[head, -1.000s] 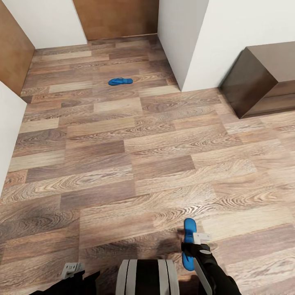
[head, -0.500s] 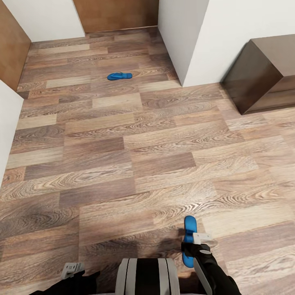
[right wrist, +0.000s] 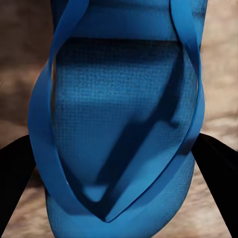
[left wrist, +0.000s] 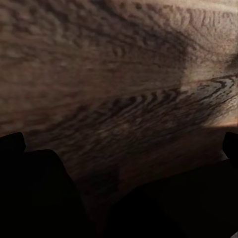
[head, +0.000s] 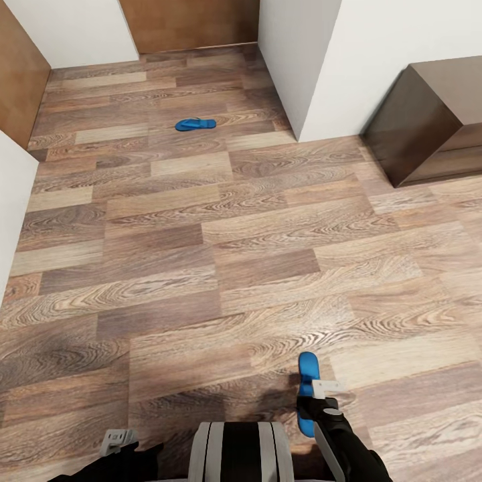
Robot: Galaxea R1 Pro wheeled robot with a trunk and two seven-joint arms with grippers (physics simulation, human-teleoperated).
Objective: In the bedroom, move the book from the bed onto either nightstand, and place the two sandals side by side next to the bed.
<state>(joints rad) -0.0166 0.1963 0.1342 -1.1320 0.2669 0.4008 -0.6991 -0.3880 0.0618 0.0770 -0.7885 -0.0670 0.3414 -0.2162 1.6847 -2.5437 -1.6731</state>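
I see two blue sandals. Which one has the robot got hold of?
The near sandal, gripped in the right gripper close to the robot's body. The other sandal lies alone on the wood floor far ahead.

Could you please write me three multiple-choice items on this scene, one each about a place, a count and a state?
1. Where does the far sandal lie?
A. on the dark cabinet
B. on the wood floor near the far wall
C. under the left gripper

2. How many blue sandals are visible?
A. one
B. two
C. three

3. What is the right gripper doing?
A. holding a sandal
B. hanging empty
C. gripping a book

Answers: 1 B, it rests on the planks; 2 B, one far, one near sandal; 3 A, the fingers flank that sandal.
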